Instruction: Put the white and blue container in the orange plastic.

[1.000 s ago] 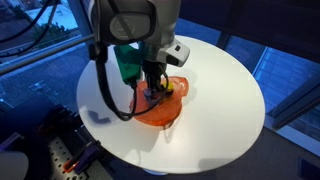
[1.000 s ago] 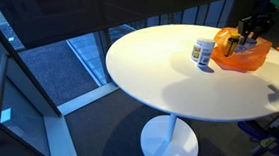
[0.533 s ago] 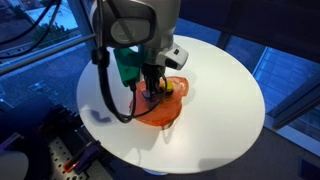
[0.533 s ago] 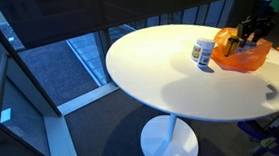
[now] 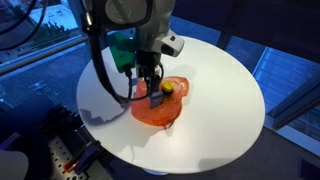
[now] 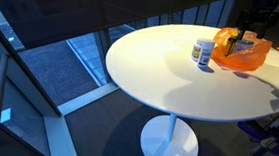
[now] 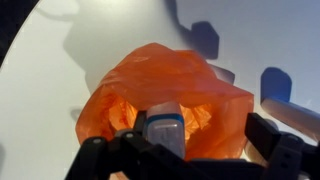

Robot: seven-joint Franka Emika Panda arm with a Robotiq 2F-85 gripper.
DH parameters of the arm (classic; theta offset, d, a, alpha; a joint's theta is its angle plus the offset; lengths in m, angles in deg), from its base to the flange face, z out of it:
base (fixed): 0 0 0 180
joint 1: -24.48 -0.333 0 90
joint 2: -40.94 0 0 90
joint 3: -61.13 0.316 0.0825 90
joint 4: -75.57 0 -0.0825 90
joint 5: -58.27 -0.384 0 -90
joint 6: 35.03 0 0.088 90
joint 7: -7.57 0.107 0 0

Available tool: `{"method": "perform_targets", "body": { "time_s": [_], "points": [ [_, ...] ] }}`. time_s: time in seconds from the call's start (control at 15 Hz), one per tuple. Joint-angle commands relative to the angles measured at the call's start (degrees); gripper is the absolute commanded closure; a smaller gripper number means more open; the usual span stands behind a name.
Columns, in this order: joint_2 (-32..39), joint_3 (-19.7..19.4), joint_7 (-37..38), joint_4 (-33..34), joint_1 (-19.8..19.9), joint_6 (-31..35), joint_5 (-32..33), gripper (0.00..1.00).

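The white and blue container [image 7: 163,128] stands inside the crumpled orange plastic [image 7: 160,80], close to the left finger in the wrist view. My gripper [image 7: 197,142] hangs just above it with its jaws wide apart, open and holding nothing. In both exterior views the gripper [image 5: 152,82] [image 6: 248,24] sits directly over the orange plastic [image 5: 160,108] [image 6: 246,55] on the round white table [image 5: 220,90]. The container [image 5: 157,98] shows below the fingertips, and its lower part is hidden by the plastic.
A small white jar with a yellow label [image 6: 204,51] stands on the table beside the orange plastic. A yellow item [image 5: 168,87] lies in the plastic. A black cable [image 5: 105,85] loops from the arm. The table edge [image 6: 130,89] drops off all round.
The gripper's jaws have gone from partly open to wide open, letting go of the container in the orange plastic. The gripper has also lifted slightly.
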Motion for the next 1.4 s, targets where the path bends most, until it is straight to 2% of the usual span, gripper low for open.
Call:
{"method": "perform_targets", "body": {
  "time_s": [0.0, 0.33, 0.87, 1.13, 1.33],
  "points": [
    [-4.06, 0.73, -0.38, 1.88, -0.79, -7.73, 0.03, 0.00],
    [-4.78, 2.26, -1.80, 8.59, -2.36, -18.70, -0.49, 0.00],
    [-4.57, 5.78, 8.15, 17.46, -6.57, -25.03, 0.86, 0.00],
    [-5.76, 7.15, 14.95, 21.18, -8.36, -30.28, 2.42, 0.00],
    [-7.81, 8.00, 17.73, 22.81, -9.17, -31.84, 3.93, 0.00]
  ]
}}
